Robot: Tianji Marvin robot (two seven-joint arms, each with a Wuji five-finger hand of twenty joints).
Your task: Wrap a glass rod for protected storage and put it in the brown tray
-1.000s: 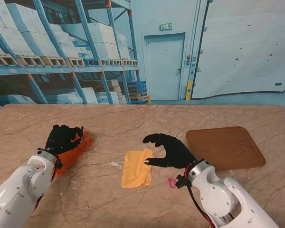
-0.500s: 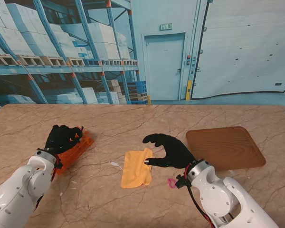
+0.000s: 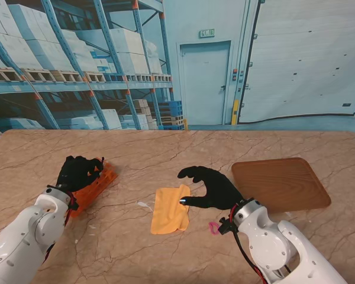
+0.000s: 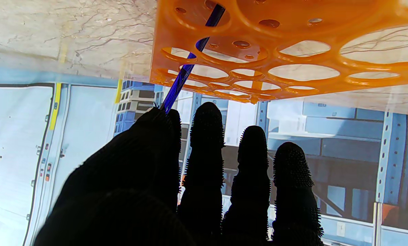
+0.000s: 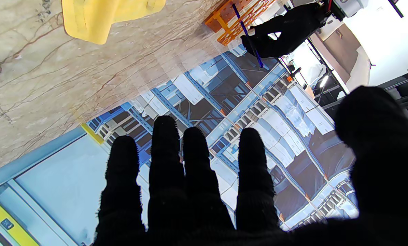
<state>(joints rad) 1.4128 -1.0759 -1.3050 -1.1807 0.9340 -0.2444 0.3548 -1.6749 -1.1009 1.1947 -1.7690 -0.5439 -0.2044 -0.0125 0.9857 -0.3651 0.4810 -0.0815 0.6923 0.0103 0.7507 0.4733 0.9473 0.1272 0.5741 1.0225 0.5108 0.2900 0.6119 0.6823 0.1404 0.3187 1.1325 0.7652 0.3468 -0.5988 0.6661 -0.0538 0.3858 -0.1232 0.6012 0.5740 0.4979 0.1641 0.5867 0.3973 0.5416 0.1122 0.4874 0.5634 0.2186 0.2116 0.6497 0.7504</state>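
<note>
Rack (image 3: 93, 184) ringing the blue rod (image 4: 186, 66) pinched in left hand (image 3: 77, 171); right hand (image 3: 216, 188) fingers spread beside yellow cloth (image 3: 170, 209).

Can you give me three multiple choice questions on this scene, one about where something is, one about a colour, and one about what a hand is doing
1. Where does the brown tray lie in the stand view?
A. on the table's right side, beyond the right hand
B. under the orange rack
C. on top of the yellow cloth

2. What colour is the glass rod?
A. red
B. blue
C. green

3. What is the left hand doing?
A. lying flat on the cloth
B. gripping the rod that stands in the orange rack
C. lifting the tray

Answers: 1 A, the tray sits right of the yellow cloth. 2 B, both wrist views show it blue. 3 B, the rod runs from its fingers through the rack's holes.
</note>
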